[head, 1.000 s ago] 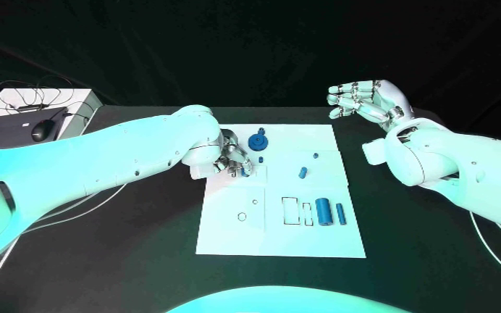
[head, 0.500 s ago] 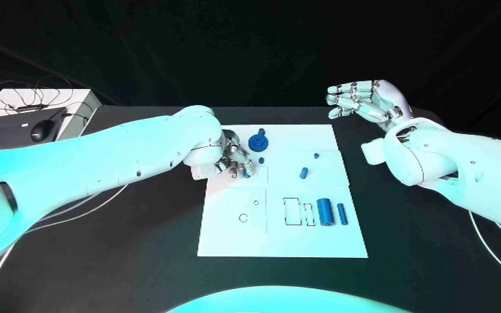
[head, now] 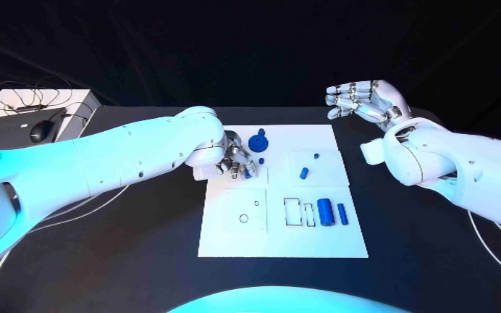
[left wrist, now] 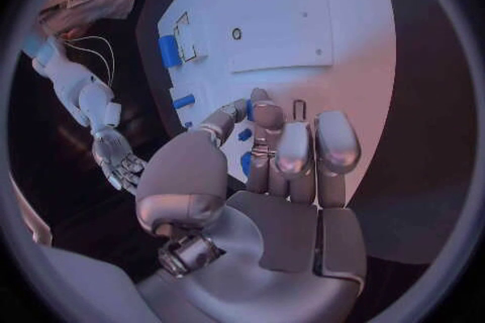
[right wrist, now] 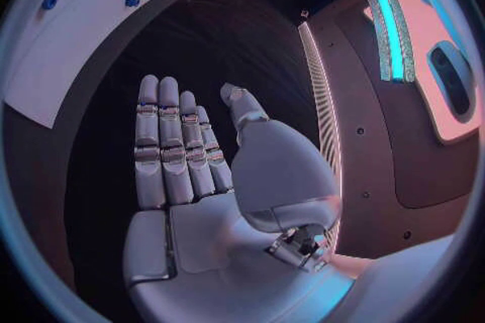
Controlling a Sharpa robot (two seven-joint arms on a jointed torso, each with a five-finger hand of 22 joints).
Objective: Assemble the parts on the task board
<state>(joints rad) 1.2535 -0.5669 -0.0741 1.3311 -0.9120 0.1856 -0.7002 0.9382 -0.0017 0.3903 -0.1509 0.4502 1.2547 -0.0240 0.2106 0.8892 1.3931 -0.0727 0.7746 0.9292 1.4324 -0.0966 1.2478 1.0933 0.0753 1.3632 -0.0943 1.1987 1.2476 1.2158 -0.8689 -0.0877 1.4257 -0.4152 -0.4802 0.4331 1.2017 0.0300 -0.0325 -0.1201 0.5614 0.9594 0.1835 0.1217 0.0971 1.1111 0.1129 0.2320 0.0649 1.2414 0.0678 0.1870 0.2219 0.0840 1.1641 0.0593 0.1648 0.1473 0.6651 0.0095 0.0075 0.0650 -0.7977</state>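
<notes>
**Q.** Where do your hands lie, and how are the fingers set?

**A.** My left hand (head: 232,159) hovers above the left edge of the task board (head: 281,237), near its far corner, fingers bent down towards the white surface. From the left wrist the fingertips (left wrist: 293,153) sit close together, a small blue part (left wrist: 246,164) just beside them; whether I pinch it I cannot tell. My right hand (head: 365,101) is raised beyond the board's far right corner, well apart from it, fingers extended and slightly spread, holding nothing (the right wrist camera shows the bare palm (right wrist: 202,178)).

**Q.** And the parts?

**A.** A blue gear-shaped part (head: 259,141) lies near the far edge, just beside my left hand, with a small blue round piece (head: 261,159) in front of it. Two small blue pieces (head: 304,172) lie right of centre. Nearer me, a blue cylinder (head: 326,212) and a slim blue bar (head: 342,214) lie side by side, next to outlined rectangular slots (head: 291,211). A round hole (head: 242,218) sits in the board's left half.
</notes>
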